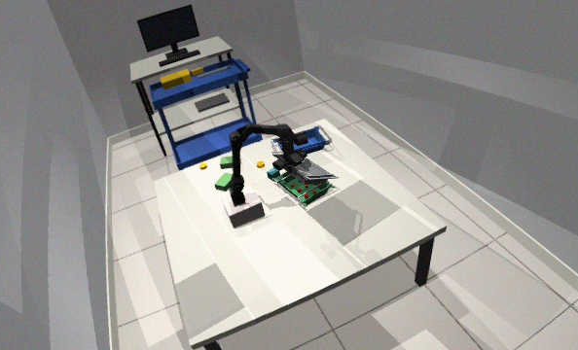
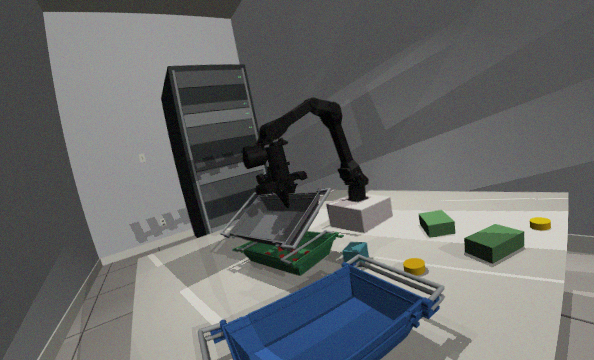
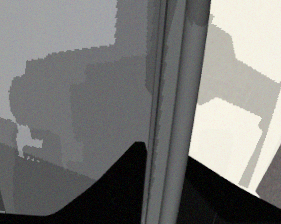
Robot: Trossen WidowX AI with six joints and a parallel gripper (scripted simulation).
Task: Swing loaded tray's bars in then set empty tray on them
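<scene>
My gripper [image 1: 291, 166] [image 2: 285, 201] [image 3: 151, 152] is shut on the side wall and rim of the empty grey tray [image 1: 313, 170] [image 2: 272, 220] [image 3: 176, 100]. The grey tray hangs tilted above the loaded green tray [image 1: 318, 196] [image 2: 318, 257], one side clearly lower than the other. Its own wire bars lie along its ends. The green tray stands on the table with small red blocks [image 1: 299, 190] [image 2: 280, 250] inside. One wire bar [image 2: 305, 247] runs across the green tray's top. The far bar is partly hidden, so its position is unclear.
A blue tray [image 1: 310, 141] [image 2: 317, 325] with bars over its ends stands nearby. A teal block [image 1: 272, 172] [image 2: 355, 251] is close to the green tray. Yellow discs [image 1: 260, 164] [image 2: 414, 266] and green blocks [image 1: 224, 181] [image 2: 494, 243] lie towards the arm's base.
</scene>
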